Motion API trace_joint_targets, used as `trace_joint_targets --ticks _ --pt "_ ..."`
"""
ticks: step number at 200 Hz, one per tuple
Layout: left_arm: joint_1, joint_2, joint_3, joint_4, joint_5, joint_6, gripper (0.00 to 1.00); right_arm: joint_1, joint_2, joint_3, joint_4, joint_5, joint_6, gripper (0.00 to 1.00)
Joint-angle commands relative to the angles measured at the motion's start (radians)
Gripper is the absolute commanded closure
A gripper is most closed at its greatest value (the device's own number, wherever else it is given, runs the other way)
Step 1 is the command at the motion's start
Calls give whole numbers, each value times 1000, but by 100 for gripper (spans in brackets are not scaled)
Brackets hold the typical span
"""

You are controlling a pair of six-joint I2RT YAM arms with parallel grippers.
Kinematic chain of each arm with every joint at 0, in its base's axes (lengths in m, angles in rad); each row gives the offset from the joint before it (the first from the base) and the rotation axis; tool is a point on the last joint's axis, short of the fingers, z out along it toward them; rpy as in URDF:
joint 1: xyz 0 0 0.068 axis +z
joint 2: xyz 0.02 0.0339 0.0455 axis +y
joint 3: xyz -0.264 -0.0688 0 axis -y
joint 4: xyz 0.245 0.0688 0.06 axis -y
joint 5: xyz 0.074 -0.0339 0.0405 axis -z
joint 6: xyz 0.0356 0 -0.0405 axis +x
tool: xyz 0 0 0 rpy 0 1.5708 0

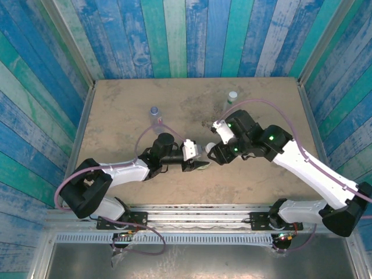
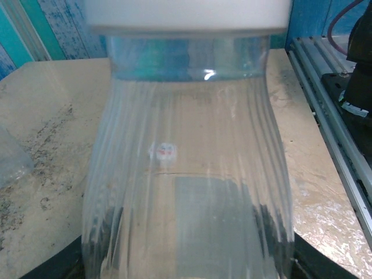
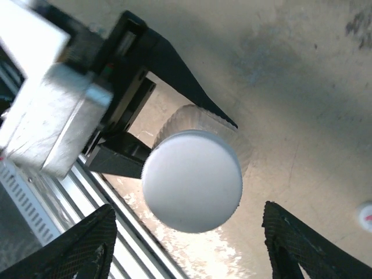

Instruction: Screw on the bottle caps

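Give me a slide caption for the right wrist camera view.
Open right gripper flanks the white cap atop a clear bottle held by the left gripper.

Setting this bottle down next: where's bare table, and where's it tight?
Bare: the far-left stretch of table, between the left wall and the purplish bottle; the back strip between that bottle and the white-capped bottle; the far-right corner beyond it. Crowded: the centre, where the left pincer grips the held bottle and the open right pincer flanks its cap.
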Motion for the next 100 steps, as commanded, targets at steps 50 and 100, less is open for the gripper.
trace_joint_targets --ticks 50,100 --pt "-6 -30 23 -87 213 92 44 1 -42 15 -72 -177 -598 32" --pt "-6 -33 31 -118 224 107 44 2 48 69 -116 -185 -644 43"
